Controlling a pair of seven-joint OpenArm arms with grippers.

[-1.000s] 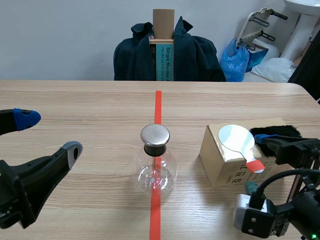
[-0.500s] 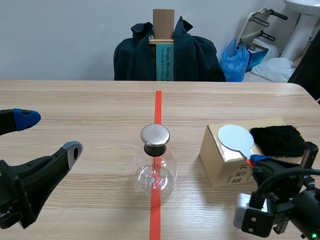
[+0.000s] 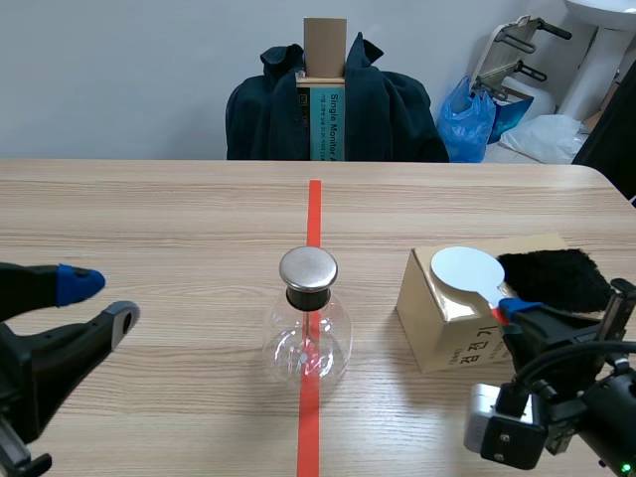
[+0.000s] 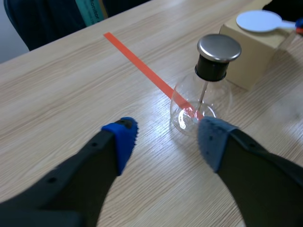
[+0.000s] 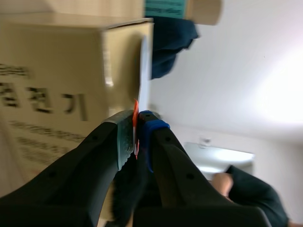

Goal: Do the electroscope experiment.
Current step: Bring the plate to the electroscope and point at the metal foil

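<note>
On my left, the left gripper (image 3: 101,300) hangs low over the table with its fingers spread and nothing between them. The flask (image 3: 308,338) stands ahead of it, nearer the grey pad (the wrist view shows this best). The flask sits upright on the red tape line (image 3: 314,214), with a metal cap (image 3: 307,268) on top and a thin rod running down inside. Right of it is a box (image 3: 437,323) with a white paddle (image 3: 465,270) and black fur (image 3: 552,280) lying on top. My right gripper (image 3: 515,310) is clamped on the paddle's red handle at the box's near edge.
</note>
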